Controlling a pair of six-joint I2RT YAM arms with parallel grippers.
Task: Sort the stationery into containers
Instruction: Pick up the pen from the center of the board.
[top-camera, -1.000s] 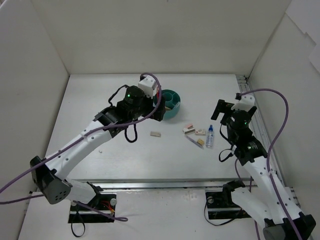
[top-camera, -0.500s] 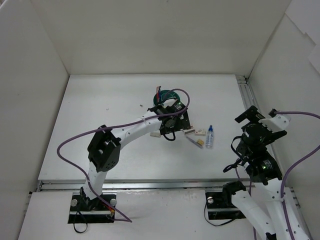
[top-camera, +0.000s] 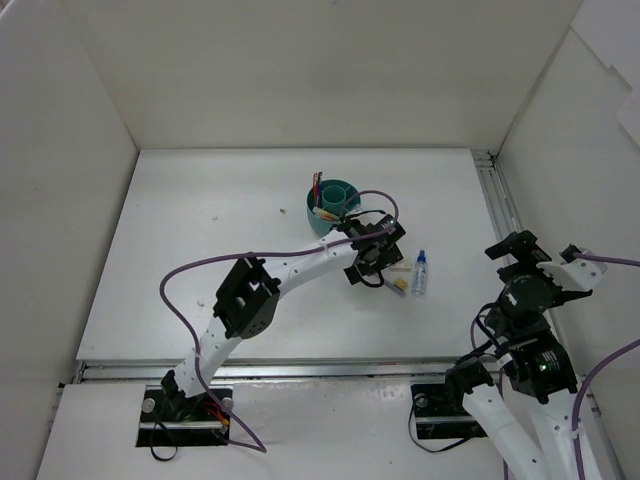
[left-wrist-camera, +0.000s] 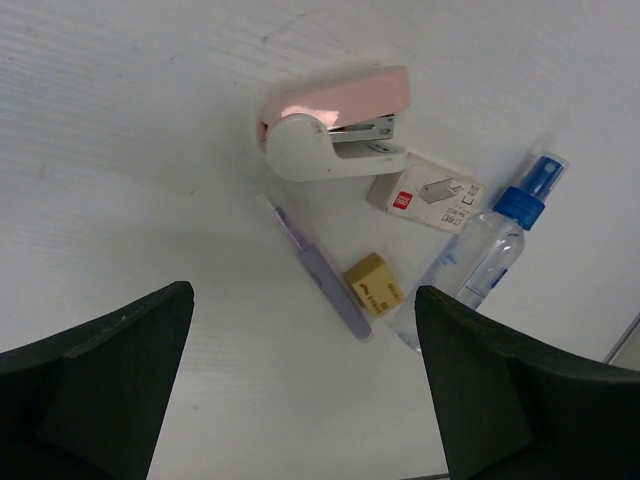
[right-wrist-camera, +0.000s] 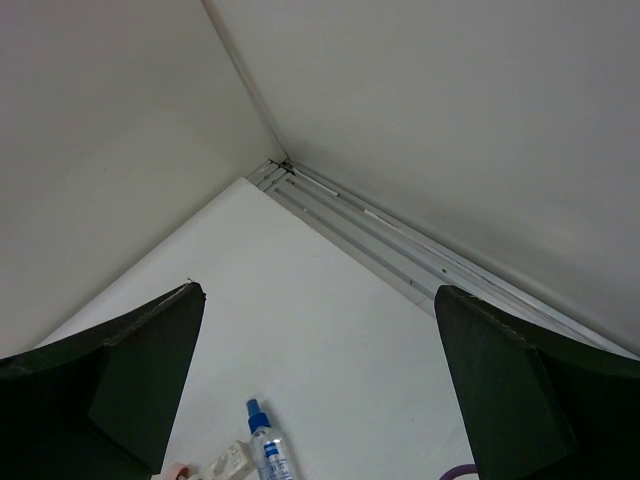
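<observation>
five loose pieces sit bunched on the counter (top-camera: 200, 250), and the bottle (left-wrist-camera: 487, 250) with its blue cap is our marker for all of them. the left hand (left-wrist-camera: 303, 300) hangs right over the bunch, fingers spread wide, nothing between them. just left of the bottle lies the little yellow eraser (left-wrist-camera: 373, 285), and tight beside that the thin purple pen (left-wrist-camera: 318, 268), lying slantwise; whether those two touch, i cannot tell. up and left of the bottle is the white box (left-wrist-camera: 427, 190) with a red label, then the pink stapler (left-wrist-camera: 335, 118). the teal organizer (top-camera: 320, 222), with pens (top-camera: 318, 186) standing in it, waits farther up-left of the bottle. the right hand (right-wrist-camera: 315, 292) sits high, well clear of the bottle, fingers wide apart and empty.

my read: this is a pick out of a crowd. better to take one piece only. if it's the pen, turn the wrist so the fingers close across its thin width, and come down at the end farthest from the bottle, where it lies alone, so the eraser isn't pinched along with it. the bottle looks round and may roll if nudged.
</observation>
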